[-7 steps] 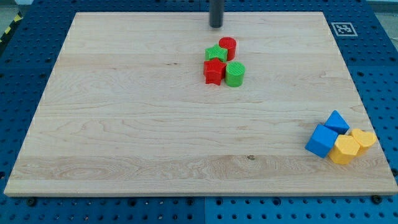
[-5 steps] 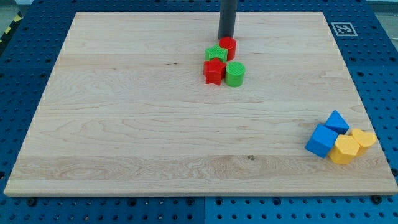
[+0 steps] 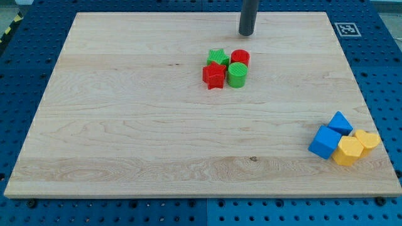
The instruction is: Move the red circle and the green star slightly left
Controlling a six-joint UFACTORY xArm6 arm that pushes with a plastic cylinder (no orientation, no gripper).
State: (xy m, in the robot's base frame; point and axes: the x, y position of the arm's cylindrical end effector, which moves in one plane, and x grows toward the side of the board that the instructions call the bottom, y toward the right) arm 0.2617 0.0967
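Note:
The red circle point(image 3: 240, 58) sits near the board's top centre, touching the green star point(image 3: 217, 58) on its left and the green circle point(image 3: 237, 75) below it. A red star point(image 3: 214, 75) lies below the green star, left of the green circle. The four form a tight cluster. My tip point(image 3: 246, 34) is above the red circle, toward the view's top and slightly to its right, apart from it.
At the lower right of the wooden board point(image 3: 125, 125) sit a blue cube point(image 3: 325, 142), a blue triangular block point(image 3: 340, 122), a yellow hexagon-like block point(image 3: 347, 151) and a yellow heart-like block point(image 3: 367, 139), all touching. A marker tag point(image 3: 345, 29) is at the top right corner.
My tip moved right, from above the green star to above and right of the red circle. The red circle shifted down and right; the red star and green star shifted slightly.

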